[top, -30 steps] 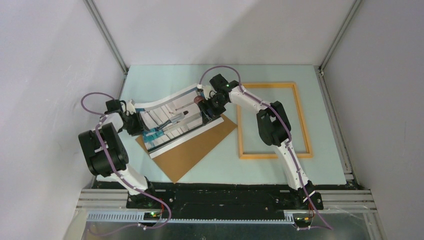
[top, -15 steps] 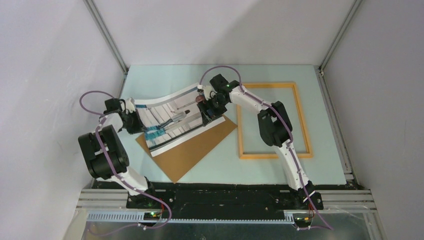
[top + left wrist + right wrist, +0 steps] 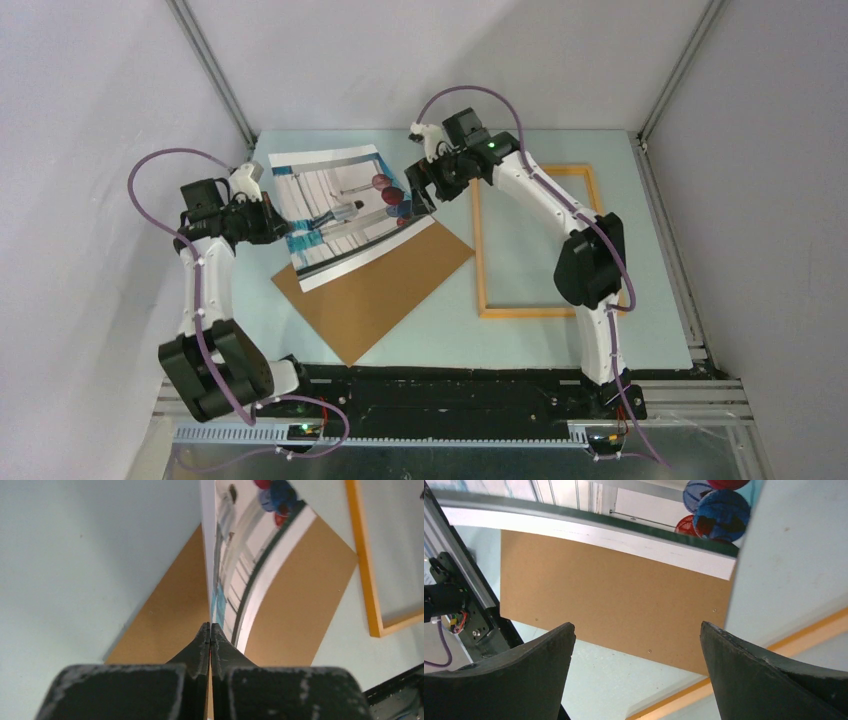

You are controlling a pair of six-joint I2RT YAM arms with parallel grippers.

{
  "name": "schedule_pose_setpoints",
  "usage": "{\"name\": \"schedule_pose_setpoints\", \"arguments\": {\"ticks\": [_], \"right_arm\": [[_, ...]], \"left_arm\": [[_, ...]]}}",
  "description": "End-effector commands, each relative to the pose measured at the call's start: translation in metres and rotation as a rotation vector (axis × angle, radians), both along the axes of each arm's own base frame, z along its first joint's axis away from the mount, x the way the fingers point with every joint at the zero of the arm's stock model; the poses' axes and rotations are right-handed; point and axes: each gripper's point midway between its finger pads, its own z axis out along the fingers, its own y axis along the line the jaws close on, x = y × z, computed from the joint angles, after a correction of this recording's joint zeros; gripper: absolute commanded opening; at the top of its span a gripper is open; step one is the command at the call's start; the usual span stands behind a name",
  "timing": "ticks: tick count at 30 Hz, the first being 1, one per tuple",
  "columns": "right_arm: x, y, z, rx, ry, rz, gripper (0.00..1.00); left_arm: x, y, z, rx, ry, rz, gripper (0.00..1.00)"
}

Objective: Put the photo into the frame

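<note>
Top external, rectangular paper photo (image 3: 345,215), wooden frame (image 3: 545,312)

Lab enclosure: plain grey walls (image 3: 90,120), aluminium framing (image 3: 215,75).

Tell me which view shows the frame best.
Top external: the frame shows nearly whole, all four sides, crossed only by the right arm. Left wrist catches one side rail and a corner; right wrist just a sliver of orange edge.

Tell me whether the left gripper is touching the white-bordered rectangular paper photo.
Touching. The left wrist view shows the left gripper shut on the edge of the photo, which runs out from between its closed fingertips.
</note>
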Motion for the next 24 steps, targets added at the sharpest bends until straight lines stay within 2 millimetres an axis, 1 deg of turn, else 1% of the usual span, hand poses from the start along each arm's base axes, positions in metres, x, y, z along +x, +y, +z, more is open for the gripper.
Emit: {"name": "schedule_pose_setpoints", "arguments": {"ticks": [1, 2, 3, 4, 5, 6, 7, 11, 14, 16, 18, 19, 20, 21, 22, 24], "right_arm": [[0.0, -0.011, 0.054, 0.068, -0.102, 0.007, 0.99], [0.0, -0.012, 0.061, 0.079, -0.115, 0.01, 0.99], [-0.001, -0.012, 0.064, 0.088, -0.118, 0.016, 1.0], [-0.001, -0.013, 0.069, 0.095, -0.13, 0.019, 1.0], [-0.002, -0.013, 0.072, 0.101, -0.132, 0.023, 1.0], [-0.003, -0.014, 0.074, 0.107, -0.132, 0.021, 1.0], [-0.004, -0.013, 0.075, 0.114, -0.128, 0.026, 1.0], [-0.005, -0.011, 0.076, 0.146, -0.107, 0.021, 0.99], [-0.005, -0.01, 0.081, 0.157, -0.122, 0.034, 0.99], [-0.003, -0.01, 0.086, 0.159, -0.155, 0.054, 0.98], [-0.001, -0.011, 0.097, 0.161, -0.209, 0.084, 0.98], [0.0, -0.011, 0.098, 0.151, -0.231, 0.106, 0.98], [0.001, -0.011, 0.106, 0.157, -0.257, 0.116, 0.98], [0.001, -0.013, 0.106, 0.146, -0.27, 0.132, 0.98], [0.002, -0.012, 0.114, 0.152, -0.291, 0.139, 0.98], [0.003, -0.013, 0.119, 0.155, -0.309, 0.147, 0.98]], "left_arm": [[-0.018, -0.028, 0.052, 0.014, -0.158, -0.16, 0.0], [-0.021, -0.032, 0.057, 0.011, -0.174, -0.172, 0.0], [-0.025, -0.038, 0.066, 0.006, -0.202, -0.191, 0.0], [-0.028, -0.043, 0.07, 0.004, -0.214, -0.205, 0.0], [-0.032, -0.047, 0.078, 0.005, -0.237, -0.218, 0.0], [-0.035, -0.052, 0.081, 0.003, -0.245, -0.23, 0.0], [-0.039, -0.057, 0.086, -0.003, -0.26, -0.238, 0.0], [-0.051, -0.073, 0.095, -0.044, -0.283, -0.275, 0.0], [-0.06, -0.083, 0.097, -0.055, -0.293, -0.306, 0.0], [-0.068, -0.089, 0.096, -0.025, -0.289, -0.341, 0.0], [-0.077, -0.097, 0.092, 0.013, -0.28, -0.393, 0.0], [-0.081, -0.102, 0.091, 0.028, -0.284, -0.428, 0.0], [-0.087, -0.105, 0.09, 0.03, -0.272, -0.44, 0.0], [-0.091, -0.11, 0.089, 0.033, -0.271, -0.466, 0.0], [-0.097, -0.113, 0.089, 0.036, -0.269, -0.476, 0.0], [-0.103, -0.116, 0.091, 0.044, -0.28, -0.488, 0.0]]}}
